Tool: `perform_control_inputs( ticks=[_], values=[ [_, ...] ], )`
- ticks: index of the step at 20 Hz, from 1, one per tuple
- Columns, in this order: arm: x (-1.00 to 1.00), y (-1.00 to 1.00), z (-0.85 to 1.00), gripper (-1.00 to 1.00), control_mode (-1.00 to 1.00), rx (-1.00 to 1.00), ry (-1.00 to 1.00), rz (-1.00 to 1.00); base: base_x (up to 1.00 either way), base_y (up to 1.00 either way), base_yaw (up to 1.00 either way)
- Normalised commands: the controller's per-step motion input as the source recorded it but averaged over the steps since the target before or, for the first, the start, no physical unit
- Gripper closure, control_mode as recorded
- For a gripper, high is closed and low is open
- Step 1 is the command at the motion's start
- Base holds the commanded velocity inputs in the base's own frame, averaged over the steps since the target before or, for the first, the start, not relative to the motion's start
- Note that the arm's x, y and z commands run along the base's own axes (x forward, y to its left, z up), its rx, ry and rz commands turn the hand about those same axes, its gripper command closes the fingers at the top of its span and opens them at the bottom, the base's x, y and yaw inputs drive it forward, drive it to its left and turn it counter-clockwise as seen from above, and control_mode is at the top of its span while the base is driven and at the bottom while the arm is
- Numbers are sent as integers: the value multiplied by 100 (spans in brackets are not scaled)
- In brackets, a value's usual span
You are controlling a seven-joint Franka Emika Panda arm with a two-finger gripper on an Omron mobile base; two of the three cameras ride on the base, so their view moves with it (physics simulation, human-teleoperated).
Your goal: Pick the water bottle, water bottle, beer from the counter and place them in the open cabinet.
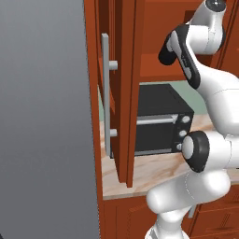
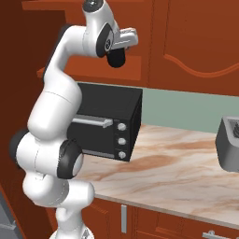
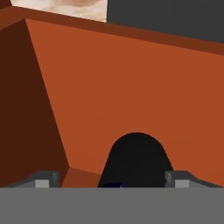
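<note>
One stout, smooth black water bottle (image 3: 136, 159) with a rounded shoulder stands on the flat red-brown wooden floor of the open cabinet (image 3: 131, 87), between the fingertips (image 3: 42, 180) of the gripper (image 3: 109, 180), whose jaws are spread wide and clear of its sides. Below, one boxy black oven (image 2: 109, 123) sits on the veined beige-pink marble counter (image 2: 177, 172); one grey bar handle (image 1: 106, 93) runs down the cabinet door.

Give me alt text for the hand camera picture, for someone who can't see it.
A stout black water bottle stands between the gripper's two spread fingertips, which sit clear of its sides. It rests on the red-brown wooden floor of the open cabinet, whose darker side wall rises on the left of the picture.
</note>
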Motion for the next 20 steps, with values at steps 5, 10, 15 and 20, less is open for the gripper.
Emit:
perform_control_inputs(
  ticks=[5, 10, 15, 20],
  values=[
    [19, 0, 0, -100, -100, 0, 0, 0, 0, 0, 0],
    [18, 0, -2, -100, -100, 0, 0, 0, 0, 0, 0],
    [6, 0, -21, -100, -100, 0, -1, -1, 0, 0, 0],
    [0, 2, -49, -100, -100, 0, -11, -1, 0, 0, 0]
  ],
)
